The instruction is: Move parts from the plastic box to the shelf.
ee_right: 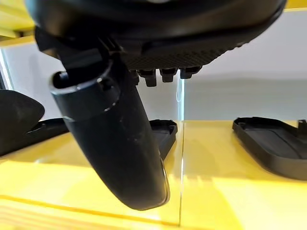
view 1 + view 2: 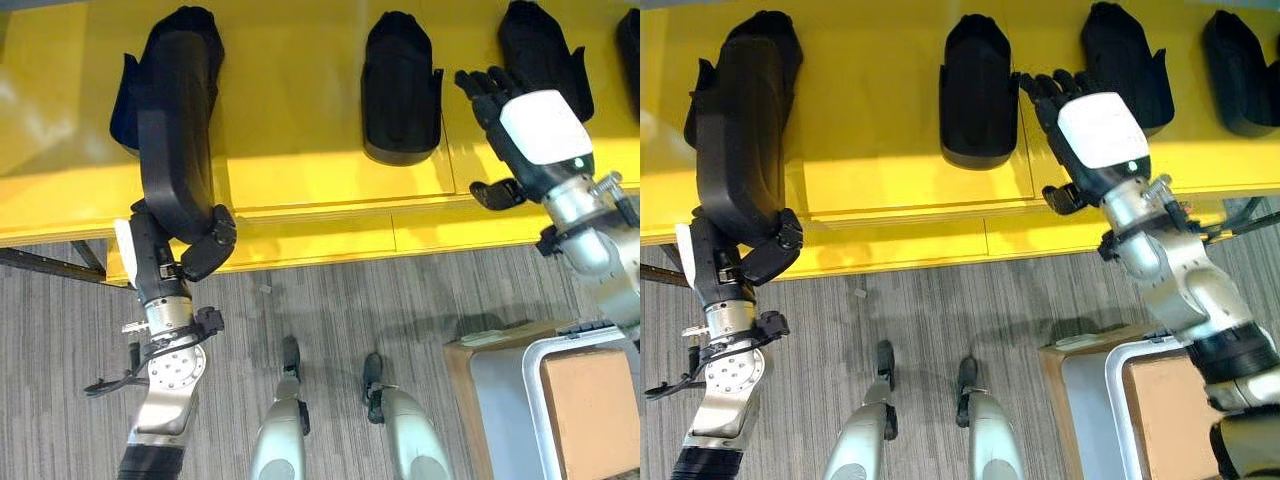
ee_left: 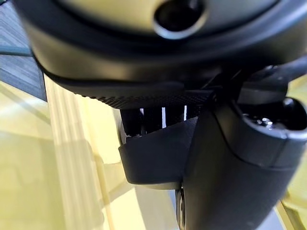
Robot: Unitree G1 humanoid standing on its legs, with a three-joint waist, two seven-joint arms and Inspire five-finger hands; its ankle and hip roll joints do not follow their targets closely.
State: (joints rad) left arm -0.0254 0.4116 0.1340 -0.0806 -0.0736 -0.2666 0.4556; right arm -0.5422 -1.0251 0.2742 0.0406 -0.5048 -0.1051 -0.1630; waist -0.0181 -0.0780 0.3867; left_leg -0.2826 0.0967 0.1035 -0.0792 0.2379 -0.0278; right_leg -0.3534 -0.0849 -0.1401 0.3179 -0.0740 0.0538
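The robot's left hand is largely hidden beneath the long black moulded plastic part it carries; its thumb curls round the lower edge of that part, and in the left wrist view the fingers show as a short row pressed behind the black piece, so the hand is clamped on it. The far end of the held part overlaps another black moulded part lying on the glossy yellow shelf, and how much the two touch cannot be made out. Three more black moulded parts rest on the shelf: one near the middle, one behind the right hand, and one cut off by the edge of the right eye view.

The right hand, with a white cover on its back, hovers over the shelf with fingers spread and relaxed, gripping nothing; the right wrist view shows its thumb hanging above the yellow surface.

At the lower right stands a grey plastic box, cut off by the frame, holding a brown cardboard-coloured block; whether it holds any parts cannot be told. The floor is grey striped carpet.
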